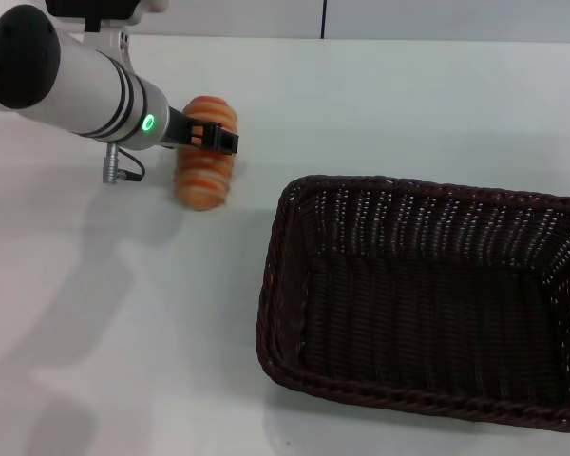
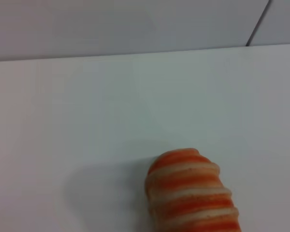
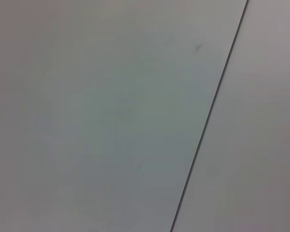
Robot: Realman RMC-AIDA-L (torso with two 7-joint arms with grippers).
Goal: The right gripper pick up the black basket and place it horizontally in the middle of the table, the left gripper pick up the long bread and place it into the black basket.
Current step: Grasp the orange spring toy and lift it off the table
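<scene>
The long bread point(image 1: 206, 171), orange-tan with pale ridges, lies on the white table point(image 1: 123, 323) left of centre, toward the back. My left gripper point(image 1: 217, 139), on the silver-white arm with the green ring light, reaches in from the left and sits over the bread's middle. The left wrist view shows one end of the bread point(image 2: 191, 193) close below the camera. The black basket point(image 1: 427, 313), large and woven, stands lengthwise across the table at the near right, open side up and empty. The right gripper is out of view.
A cable plug point(image 1: 114, 171) hangs under the left arm just left of the bread. A wall with a dark seam point(image 1: 323, 19) runs behind the table. The right wrist view shows only a pale surface with a dark line point(image 3: 208, 116).
</scene>
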